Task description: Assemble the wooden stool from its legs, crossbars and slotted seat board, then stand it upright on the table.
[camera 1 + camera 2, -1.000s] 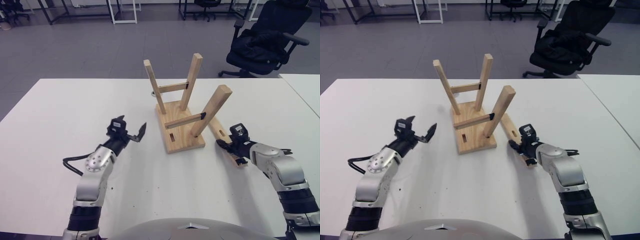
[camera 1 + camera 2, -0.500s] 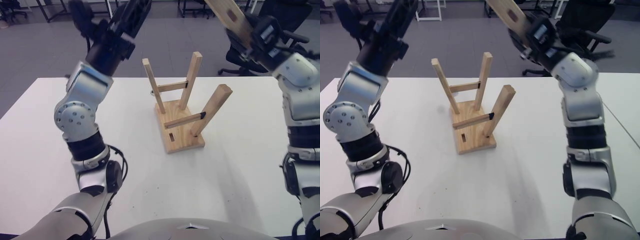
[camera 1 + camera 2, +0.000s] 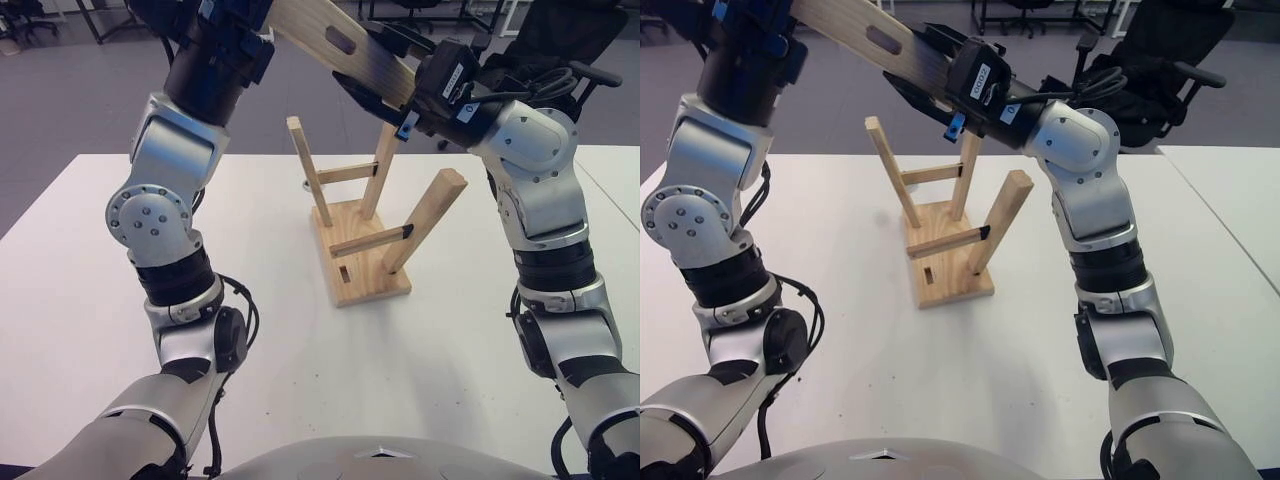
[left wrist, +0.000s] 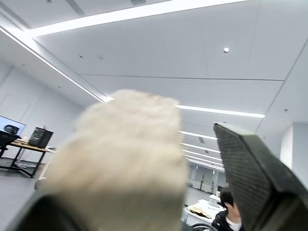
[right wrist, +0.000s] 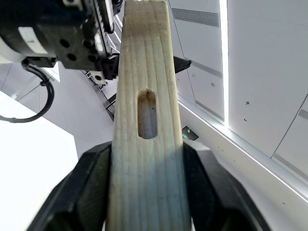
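The seat board (image 3: 365, 265) lies upside down on the white table (image 3: 100, 250). Three legs (image 3: 383, 160) stand up from it, two joined by a crossbar, the third holding another crossbar whose far end is free. High above the stool hangs a loose slotted leg (image 3: 340, 45), slanting down to the right. My right gripper (image 3: 402, 88) is shut on its lower end, seen close up as the leg (image 5: 147, 144) runs out between the fingers. My raised left gripper (image 3: 235, 20) is at the upper end. That end (image 4: 125, 159) sits between its open fingers, one fingertip (image 4: 250, 163) standing apart from the wood.
A black office chair (image 3: 560, 60) stands behind the table at the right. A second white table (image 3: 610, 170) adjoins on the right. The table is bare in front of the stool and to its left.
A second ago both grippers were low on the table, the right on the lying leg. Both arms rose; the right swung the leg leftward, its far end now at the left gripper.
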